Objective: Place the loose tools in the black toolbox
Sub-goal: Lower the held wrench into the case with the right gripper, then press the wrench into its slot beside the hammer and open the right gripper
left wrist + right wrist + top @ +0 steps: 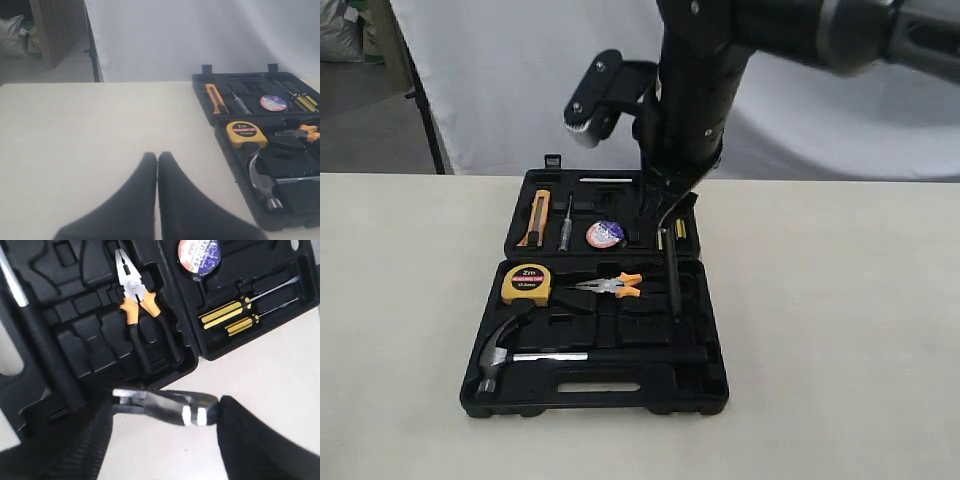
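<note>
Right gripper (166, 406) downward with wrench (673, 275)

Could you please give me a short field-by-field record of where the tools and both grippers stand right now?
case: large black plastic toolbox, open on the beige table
hammer: steel-shaft claw hammer, lying in the half with the handle hole
tape roll: small bluish tape roll, in the other half
wrench: black-handled adjustable wrench with silver head, hanging handle-down over the case
right gripper: shut on the wrench head
left gripper: shut, empty, over the table, apart from the case
</note>
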Controlling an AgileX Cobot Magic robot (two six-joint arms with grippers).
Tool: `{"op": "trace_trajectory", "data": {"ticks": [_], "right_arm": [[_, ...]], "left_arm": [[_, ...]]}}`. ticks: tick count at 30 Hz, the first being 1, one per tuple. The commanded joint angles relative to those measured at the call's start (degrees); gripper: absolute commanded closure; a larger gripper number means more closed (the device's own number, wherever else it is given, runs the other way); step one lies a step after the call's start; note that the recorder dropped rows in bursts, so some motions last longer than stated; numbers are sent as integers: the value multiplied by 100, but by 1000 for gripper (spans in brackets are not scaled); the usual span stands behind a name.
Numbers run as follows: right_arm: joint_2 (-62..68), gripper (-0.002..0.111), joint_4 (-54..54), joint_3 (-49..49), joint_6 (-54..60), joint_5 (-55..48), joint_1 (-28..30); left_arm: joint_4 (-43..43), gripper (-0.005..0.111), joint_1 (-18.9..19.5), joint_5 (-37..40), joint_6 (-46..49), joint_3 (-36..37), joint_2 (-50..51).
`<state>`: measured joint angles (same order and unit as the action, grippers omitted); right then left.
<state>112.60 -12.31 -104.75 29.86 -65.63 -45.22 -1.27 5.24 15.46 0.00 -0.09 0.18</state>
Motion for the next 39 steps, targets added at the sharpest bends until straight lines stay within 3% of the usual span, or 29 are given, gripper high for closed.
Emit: {"op": "trace_trajectory", "data": {"ticks": [1, 19, 39], "right_arm": [[556, 109, -36, 31, 138, 623, 43], [1731, 109, 41, 31, 532, 1636, -664], [1736, 109, 328, 31, 770, 1224, -984]], "left_arm": [[-46, 106, -50, -4, 0, 9, -18], [-46, 106, -50, -4, 0, 9, -18], [-46, 106, -50, -4, 0, 9, -18]]}}
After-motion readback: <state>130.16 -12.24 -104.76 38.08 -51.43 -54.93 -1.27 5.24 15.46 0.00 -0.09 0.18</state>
